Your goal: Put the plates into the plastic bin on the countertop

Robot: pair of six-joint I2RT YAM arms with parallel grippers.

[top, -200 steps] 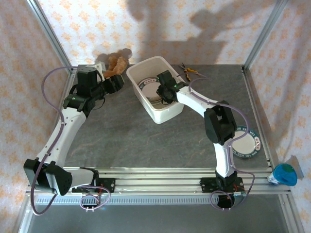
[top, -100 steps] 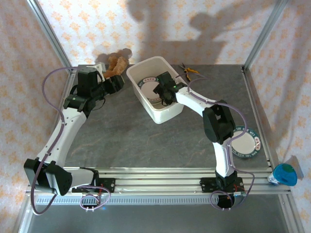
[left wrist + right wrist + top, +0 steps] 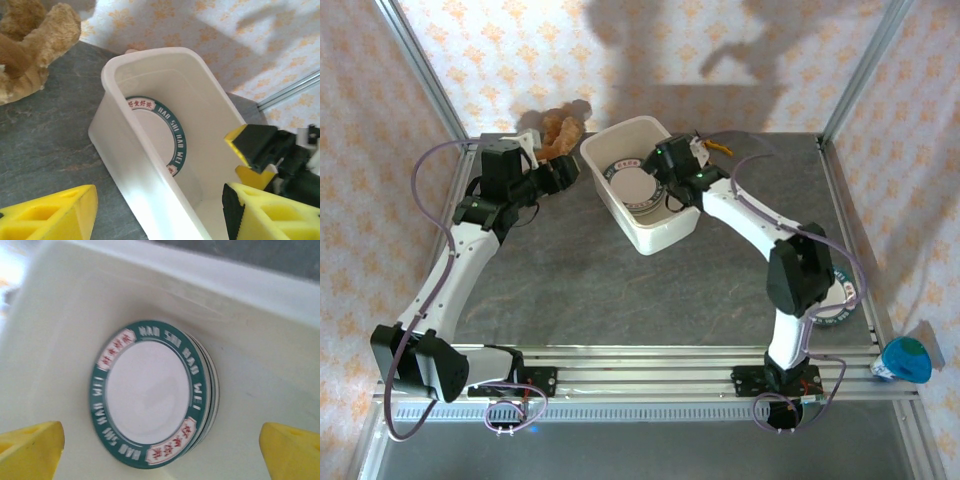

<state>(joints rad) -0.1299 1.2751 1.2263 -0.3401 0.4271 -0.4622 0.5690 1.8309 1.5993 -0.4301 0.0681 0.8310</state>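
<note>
Lying flat in the middle of the right wrist view, a green-rimmed plate (image 3: 150, 400) is no longer being held. It is resting on top of the stack of plates (image 3: 638, 182) inside the plastic bin (image 3: 665, 238). The right gripper (image 3: 161, 447) is being shown with its jaws wide apart, one yellow fingertip at the lower left corner and the other at the lower right, with nothing between them. A second ago this gripper was being kept low in the bin, over the stack; now it is being raised toward the bin's right rim, above the centre of the top view. One more plate is therefore being counted as delivered.

The left gripper (image 3: 565, 172) is being held in the upper left part of the top view, just beside the bin's left corner. Its jaws are also apart and empty, and its place is unchanged.

A remaining plate (image 3: 842, 300) is lying on the countertop (image 3: 620, 280) near the right edge of the frame, partly hidden by the right arm and well apart from the bin. The task is thus being judged as unfinished, and this plate is probably the next to be fetched.
</note>
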